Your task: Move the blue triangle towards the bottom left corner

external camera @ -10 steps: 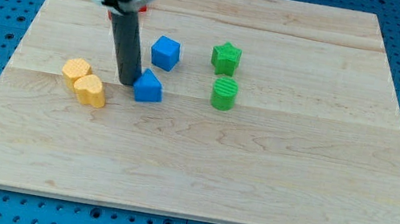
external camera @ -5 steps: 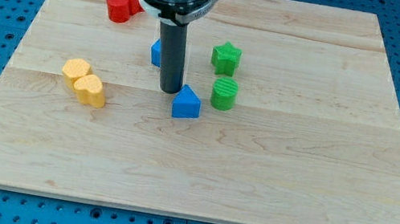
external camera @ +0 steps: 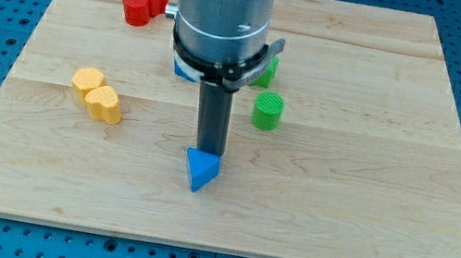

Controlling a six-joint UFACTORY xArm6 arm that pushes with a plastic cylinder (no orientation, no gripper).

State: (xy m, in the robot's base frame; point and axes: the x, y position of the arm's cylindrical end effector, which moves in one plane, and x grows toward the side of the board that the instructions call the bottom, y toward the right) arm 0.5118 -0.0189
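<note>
- Blue triangle (external camera: 200,169) sits low-center on the table (external camera: 366,217), my tip (external camera: 207,151) touching its 12 o'clock side.
- No claw here, just a rod.
- Mid-push imo; next you'd need to swing to its 2 o'clock and shove toward 8.

wooden board (external camera: 366,217), blue triangle (external camera: 200,170), yellow blocks (external camera: 97,95), green cylinder (external camera: 267,112), red blocks (external camera: 143,2)

On the pale striped wooden surface (external camera: 370,190) lay a blue triangle block (external camera: 200,169), two yellow-orange blocks (external camera: 96,94), two red blocks (external camera: 143,2) and a ridged green cylinder block (external camera: 267,111), beneath a dark rod with its grey housing (external camera: 223,6).
</note>
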